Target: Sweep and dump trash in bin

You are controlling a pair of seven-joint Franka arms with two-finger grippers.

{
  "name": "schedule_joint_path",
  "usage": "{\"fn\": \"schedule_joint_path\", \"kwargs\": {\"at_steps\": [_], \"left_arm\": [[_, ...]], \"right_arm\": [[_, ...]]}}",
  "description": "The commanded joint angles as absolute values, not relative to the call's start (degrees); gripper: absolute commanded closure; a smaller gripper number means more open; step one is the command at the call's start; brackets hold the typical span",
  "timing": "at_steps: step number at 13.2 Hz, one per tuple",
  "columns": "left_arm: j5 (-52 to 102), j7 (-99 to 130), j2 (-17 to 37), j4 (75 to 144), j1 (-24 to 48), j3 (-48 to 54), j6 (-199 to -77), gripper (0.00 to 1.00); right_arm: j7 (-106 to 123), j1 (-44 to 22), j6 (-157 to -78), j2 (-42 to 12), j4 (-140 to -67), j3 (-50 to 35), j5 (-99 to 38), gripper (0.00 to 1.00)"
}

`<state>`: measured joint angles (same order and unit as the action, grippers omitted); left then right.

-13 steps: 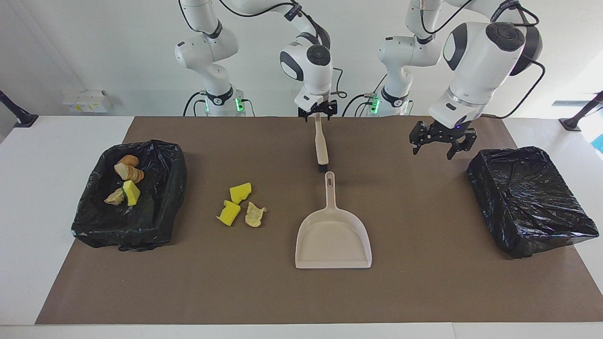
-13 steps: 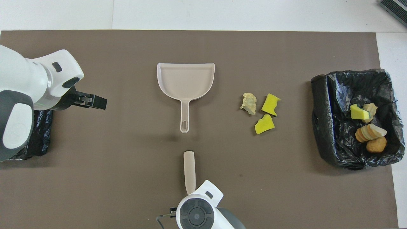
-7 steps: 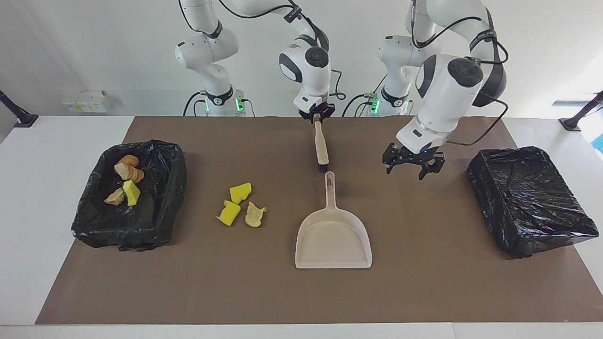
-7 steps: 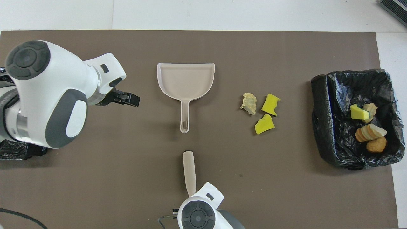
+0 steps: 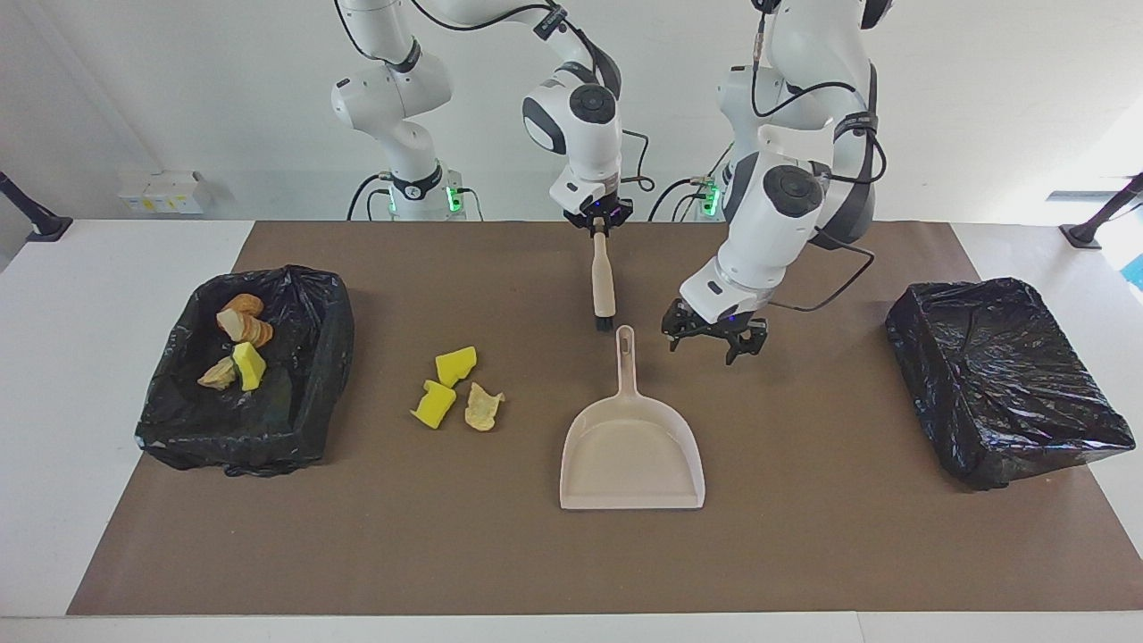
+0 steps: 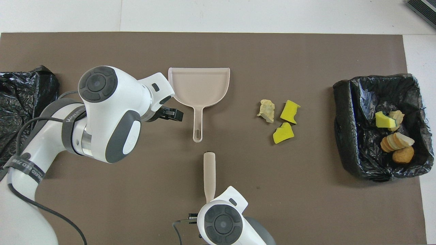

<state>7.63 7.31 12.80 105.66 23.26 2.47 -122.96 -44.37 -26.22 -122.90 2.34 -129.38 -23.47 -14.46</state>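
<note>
Brown mat [image 5: 804, 536], smooth beige dustpan [image 5: 631, 455], crinkled bin [image 5: 246, 375]

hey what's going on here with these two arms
The right hand is shut on the hand brush by its handle end, bristles down near the dustpan handle. The left hand, open, hangs beside that handle. Three scraps lie loose on the mat; others sit in the bin at the right arm's end.
</note>
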Motion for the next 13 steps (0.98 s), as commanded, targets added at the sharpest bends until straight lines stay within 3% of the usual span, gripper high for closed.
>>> {"fn": "schedule_joint_path", "kwargs": {"at_steps": [1,4,12,13], "left_arm": [[11.93,10.89,12.39,108.02,26.53,1.50,-125.94,0.00],[12.04,13.09,14.23,107.93,28.56,1.49,-130.33,0.00],[11.16,15.64,16.87,108.02,32.69,1.41,-133.06,0.00],[11.08,15.73,16.96,108.02,33.04,1.41,-133.33,0.05]], "right_arm": [[-43.86,-20.85,-115.95,8.33,-128.94,-23.73,-14.50,1.00],[-40.35,-13.91,-111.45,11.16,-128.59,-23.73,-10.74,1.00],[-18.32,7.62,-110.22,8.26,-129.46,-23.82,11.76,1.00],[-15.06,10.69,-110.39,7.91,-129.55,-23.82,12.82,1.00]]}}
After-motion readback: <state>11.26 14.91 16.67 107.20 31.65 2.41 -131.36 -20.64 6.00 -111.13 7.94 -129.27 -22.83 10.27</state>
